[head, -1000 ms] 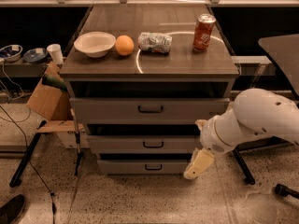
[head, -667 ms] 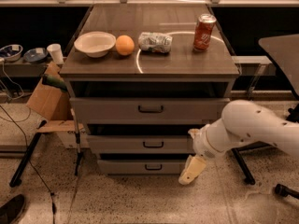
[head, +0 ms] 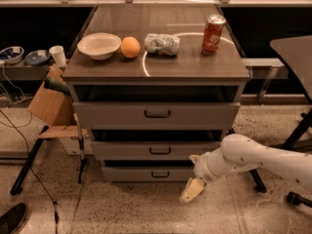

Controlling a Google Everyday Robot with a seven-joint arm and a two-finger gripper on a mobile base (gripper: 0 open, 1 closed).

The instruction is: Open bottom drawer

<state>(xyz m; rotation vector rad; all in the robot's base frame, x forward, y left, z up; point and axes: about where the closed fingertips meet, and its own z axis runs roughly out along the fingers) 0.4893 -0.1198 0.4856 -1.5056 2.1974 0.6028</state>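
Note:
The bottom drawer (head: 146, 173) is the lowest and narrowest of three grey fronts on the cabinet, closed, with a small black bar handle (head: 160, 174). My gripper (head: 191, 191) hangs low at the end of the white arm (head: 253, 160), in front of the bottom drawer's right part, near the floor. It is apart from the handle, to its right and a little lower.
The middle drawer (head: 160, 150) and the top drawer (head: 157, 114) are above. On the cabinet top stand a white bowl (head: 99, 45), an orange (head: 130, 47), a crumpled bag (head: 162, 44) and a red can (head: 213, 33). A cardboard box (head: 51, 104) stands left, a chair base (head: 297, 199) right.
My arm and gripper have moved left and down, closer to the bottom drawer's right end. The drawers have not moved.

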